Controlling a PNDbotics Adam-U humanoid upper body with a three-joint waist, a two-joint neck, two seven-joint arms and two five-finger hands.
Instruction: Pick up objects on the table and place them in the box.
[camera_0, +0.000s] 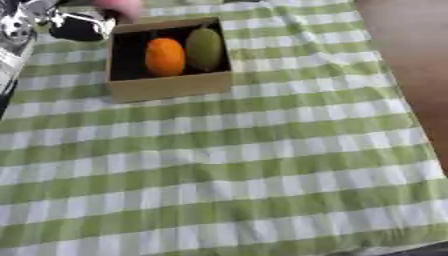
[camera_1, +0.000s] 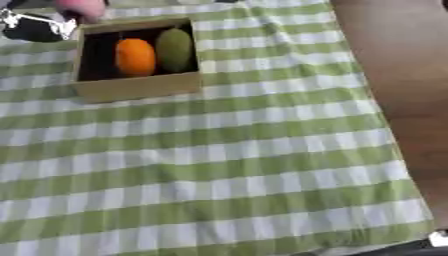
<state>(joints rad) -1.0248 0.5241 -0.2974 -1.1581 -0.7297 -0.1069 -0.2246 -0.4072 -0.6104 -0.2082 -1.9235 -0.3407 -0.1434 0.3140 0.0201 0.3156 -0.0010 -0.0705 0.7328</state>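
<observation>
Your left hand (camera_0: 74, 27) sits at the box's (camera_0: 171, 86) far-left corner; you cannot tell its fingers. The right hand just shows at the bottom right edge. An orange (camera_0: 164, 56) and a green fruit (camera_0: 204, 48) lie side by side in the box on the checked tabletop (camera_0: 262, 165).

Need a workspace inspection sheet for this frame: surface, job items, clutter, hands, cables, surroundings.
Surface: table under a green and white checked cloth, lying askew in view.
Job's things: cardboard box at the far left, open on top; inside it an orange fruit on the left and a green fruit on the right, side by side. No loose objects seen on the cloth.
Clutter: none seen; the blurred pink shape just behind the box is held in the left hand, cannot identify.
Hands: left arm's black and silver parts show at the top left corner; fingers cannot be made out. Right hand just in view at the bottom right edge.
Cables: nothing seen.
Surroundings: brown floor along the right side.
</observation>
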